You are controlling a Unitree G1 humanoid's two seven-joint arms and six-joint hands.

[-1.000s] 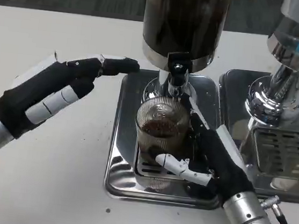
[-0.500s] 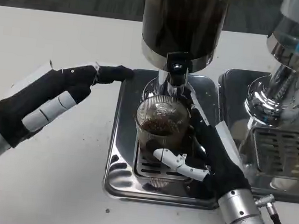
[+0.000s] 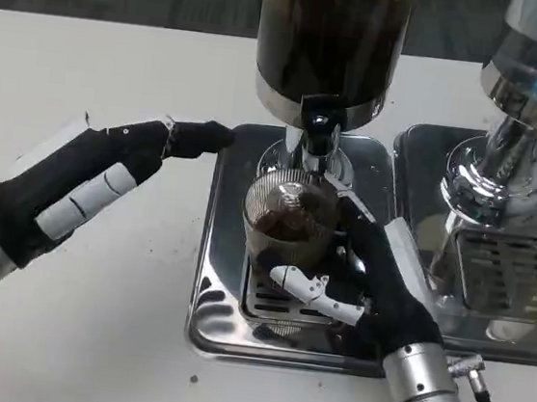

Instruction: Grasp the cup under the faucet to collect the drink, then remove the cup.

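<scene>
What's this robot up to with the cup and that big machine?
It is collecting a drink. The right hand holds a ribbed glass cup under the faucet of a dark dispenser, standing on a shiny metal drip tray. The cup already has some brown drink in it. The left hand reaches toward the tray's left edge with fingers stretched out, holding nothing. The cup has not been taken away yet.

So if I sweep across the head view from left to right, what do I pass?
Left hand → ribbed glass cup under the dark drink dispenser's faucet → right hand holding the cup → second silver machine with its own drip tray.
</scene>
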